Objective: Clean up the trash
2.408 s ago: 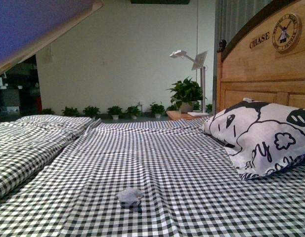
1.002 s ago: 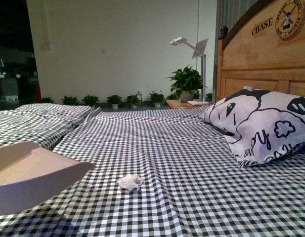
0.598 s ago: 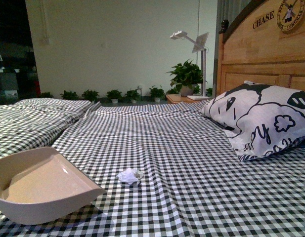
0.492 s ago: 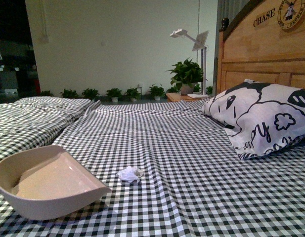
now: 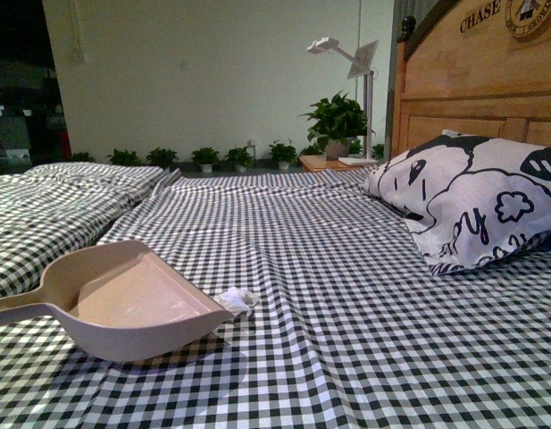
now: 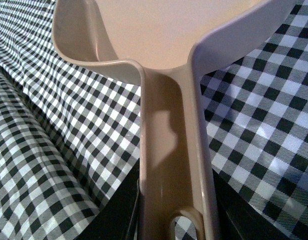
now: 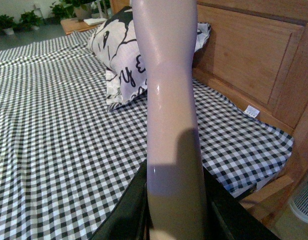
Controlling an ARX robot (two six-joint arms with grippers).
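A pinkish-beige dustpan (image 5: 137, 304) sits low at the near left of a bed spread with a black-and-white checked cover (image 5: 364, 304), its handle running off the left edge and its open mouth turned to the right. A small crumpled white wad of trash (image 5: 237, 300) lies on the cover right at the lip of that mouth, seemingly touching it. To the right, a white pillow (image 5: 476, 201) with black cartoon print leans against a wooden headboard (image 5: 471, 85) lettered "CHASE". Beyond the bed, a leafy potted plant (image 5: 336, 125) stands on a nightstand (image 5: 321, 162) beside a white lamp (image 5: 351, 58), and a row of small plants (image 5: 208, 157) lines the foot of the pale wall (image 5: 195, 71).
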